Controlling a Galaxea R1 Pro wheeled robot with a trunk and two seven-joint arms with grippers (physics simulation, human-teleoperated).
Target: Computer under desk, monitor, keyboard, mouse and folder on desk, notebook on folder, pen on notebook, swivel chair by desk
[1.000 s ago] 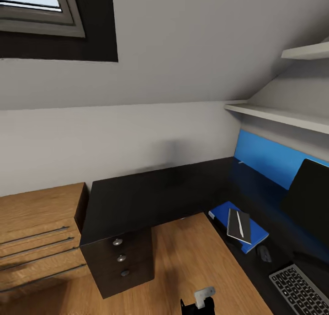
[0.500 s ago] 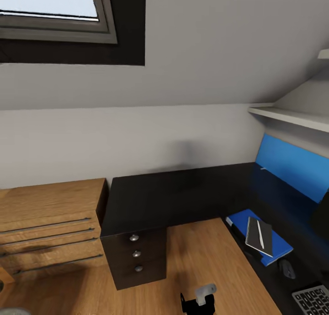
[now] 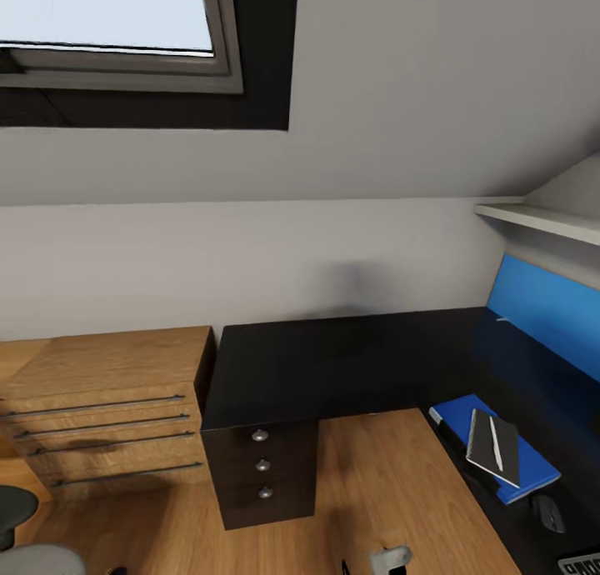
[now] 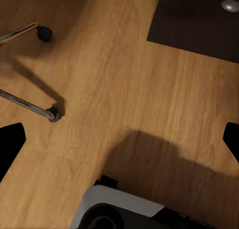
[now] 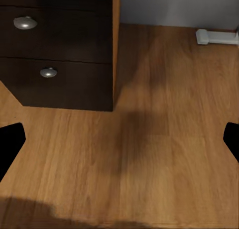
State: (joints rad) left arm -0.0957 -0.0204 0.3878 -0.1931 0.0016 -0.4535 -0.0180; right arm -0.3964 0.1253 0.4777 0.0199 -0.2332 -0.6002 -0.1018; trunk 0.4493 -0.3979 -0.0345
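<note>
The desk [image 3: 333, 354] with its black top fills the middle of the head view, its black drawers [image 3: 262, 465] at the front. On the desk's right wing lies the blue folder [image 3: 527, 482]. The dark notebook [image 3: 483, 450] rests on it, with the white pen [image 3: 493, 440] on top. The mouse [image 3: 550, 513] lies just beyond, and a corner of the keyboard [image 3: 586, 562] shows at the edge. The swivel chair [image 3: 18, 521] peeks in at lower left; its chrome legs and casters [image 4: 53, 114] show under my open left gripper [image 4: 119, 142]. My open right gripper [image 5: 119, 139] hangs over the floor near the drawers [image 5: 55, 50]. The monitor is out of view.
A light wooden drawer unit [image 3: 108, 400] stands against the desk's left side. The blue back panel [image 3: 546, 317] and a white shelf [image 3: 542, 218] run along the right wall under a sloped ceiling with a window [image 3: 108, 25]. Wooden floor [image 3: 375, 492] lies between the desk's wings.
The camera has swung left, so the whole picture has slid right. The monitor has left the view, the keyboard is nearly gone, and the chair has come in at lower left.
</note>
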